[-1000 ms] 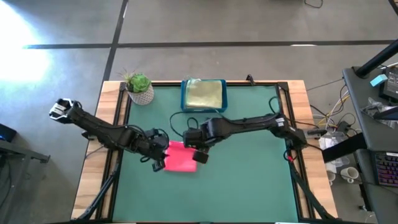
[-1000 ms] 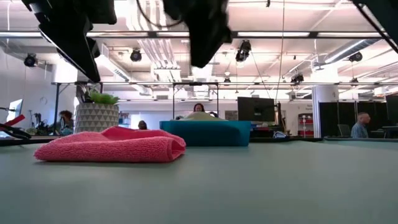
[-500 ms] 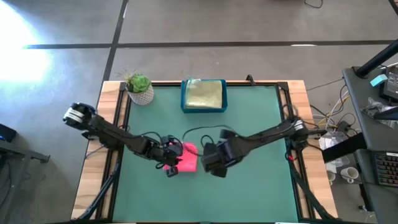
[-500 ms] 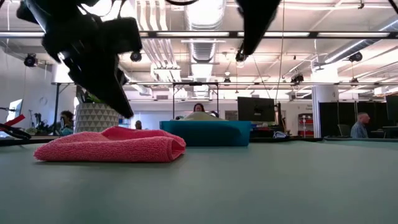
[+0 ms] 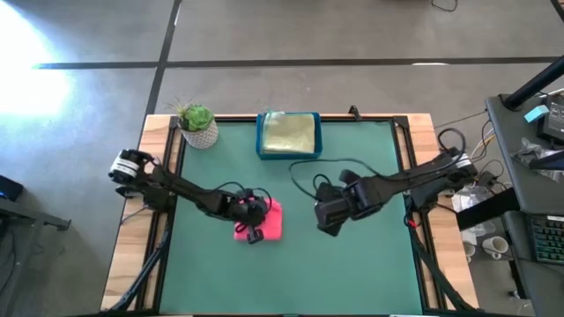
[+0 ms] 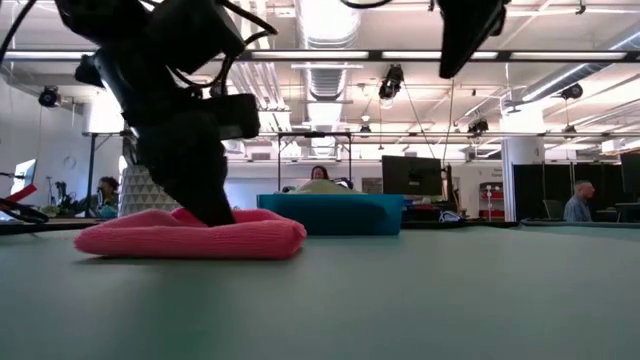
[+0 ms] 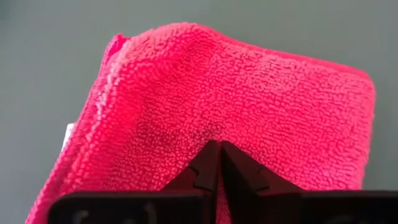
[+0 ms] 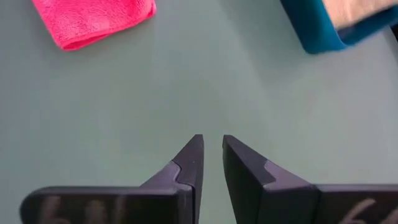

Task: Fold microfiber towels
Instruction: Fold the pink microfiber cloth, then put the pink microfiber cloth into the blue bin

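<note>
One folded pink towel lies under the closed left gripper; right gripper, nearly closed, holds nothing.

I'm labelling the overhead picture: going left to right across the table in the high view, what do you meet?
Potted plant → left gripper, shut and pressing on the pink towel → blue tray holding a yellowish towel → right gripper, above bare mat.

My green table carries a folded hot pink towel near its middle, with a blue tray and a potted plant along the far edge.
</note>
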`<act>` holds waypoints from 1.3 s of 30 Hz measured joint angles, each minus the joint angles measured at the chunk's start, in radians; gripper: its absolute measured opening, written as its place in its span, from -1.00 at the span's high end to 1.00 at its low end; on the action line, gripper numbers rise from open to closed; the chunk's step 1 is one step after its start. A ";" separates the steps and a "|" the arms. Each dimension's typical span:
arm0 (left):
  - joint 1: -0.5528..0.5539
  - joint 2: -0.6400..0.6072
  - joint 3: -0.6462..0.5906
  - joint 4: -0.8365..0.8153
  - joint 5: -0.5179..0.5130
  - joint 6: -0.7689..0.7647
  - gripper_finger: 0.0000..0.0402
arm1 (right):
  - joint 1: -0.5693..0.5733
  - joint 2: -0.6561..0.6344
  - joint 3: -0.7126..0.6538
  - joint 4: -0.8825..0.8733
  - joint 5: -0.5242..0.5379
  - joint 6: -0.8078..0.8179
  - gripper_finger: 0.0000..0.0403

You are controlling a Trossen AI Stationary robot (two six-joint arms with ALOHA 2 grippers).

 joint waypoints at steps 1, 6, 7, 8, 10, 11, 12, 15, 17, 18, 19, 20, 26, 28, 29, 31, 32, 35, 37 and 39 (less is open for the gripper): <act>0.012 0.003 0.000 0.009 0.001 0.000 0.99 | -0.002 -0.016 -0.018 0.000 0.000 0.007 0.74; 0.086 0.019 0.000 0.068 0.000 -0.001 1.00 | -0.011 -0.081 -0.105 0.005 0.001 0.048 0.74; 0.102 0.024 0.000 0.084 0.000 0.000 1.00 | -0.014 -0.089 -0.119 0.006 0.001 0.049 0.74; 0.118 0.030 0.000 0.097 0.000 0.004 1.00 | -0.015 -0.097 -0.131 0.010 0.001 0.050 0.74; 0.151 0.046 0.000 0.128 -0.001 0.028 1.00 | -0.016 -0.113 -0.156 0.022 0.001 0.055 0.74; 0.167 0.055 0.000 0.150 -0.001 0.044 1.00 | -0.016 -0.117 -0.165 0.025 0.001 0.060 0.74; 0.183 0.064 0.000 0.163 -0.001 0.059 1.00 | -0.016 -0.119 -0.172 0.024 0.001 0.069 0.74; 0.227 0.084 0.000 0.200 0.004 0.081 1.00 | -0.016 -0.121 -0.189 0.024 0.000 0.095 0.74; 0.251 0.086 0.001 0.202 0.020 0.080 1.00 | -0.016 -0.121 -0.199 0.028 0.000 0.100 0.74; 0.260 0.085 0.002 0.200 0.029 0.080 1.00 | -0.016 -0.122 -0.204 0.030 0.000 0.101 0.74; 0.266 0.079 0.002 0.197 0.045 0.080 1.00 | -0.016 -0.122 -0.210 0.035 0.000 0.101 0.74; 0.270 0.071 0.002 0.190 0.056 0.081 1.00 | -0.016 -0.123 -0.215 0.045 0.000 0.101 0.74; 0.267 -0.040 0.022 0.137 0.106 0.079 1.00 | -0.030 -0.128 -0.221 0.050 0.000 0.095 0.74; 0.265 -0.097 0.027 0.055 0.108 0.079 1.00 | -0.042 -0.132 -0.221 0.051 0.000 0.078 0.74; 0.264 -0.127 0.031 0.015 0.108 0.079 1.00 | -0.050 -0.133 -0.221 0.053 0.001 0.068 0.74; 0.264 -0.195 0.035 -0.057 0.108 0.079 1.00 | -0.068 -0.141 -0.221 0.065 0.000 0.038 0.74; 0.264 -0.232 0.035 -0.086 0.107 0.079 1.00 | -0.080 -0.145 -0.221 0.074 0.001 0.023 0.74; 0.264 -0.327 0.032 -0.158 0.103 0.078 1.00 | -0.116 -0.157 -0.223 0.094 0.001 -0.028 0.74; 0.264 -0.385 0.031 -0.195 0.102 0.078 1.00 | -0.143 -0.169 -0.225 0.106 0.001 -0.058 0.74; 0.264 -0.436 0.031 -0.230 0.101 0.082 1.00 | -0.168 -0.184 -0.230 0.108 0.001 -0.088 0.74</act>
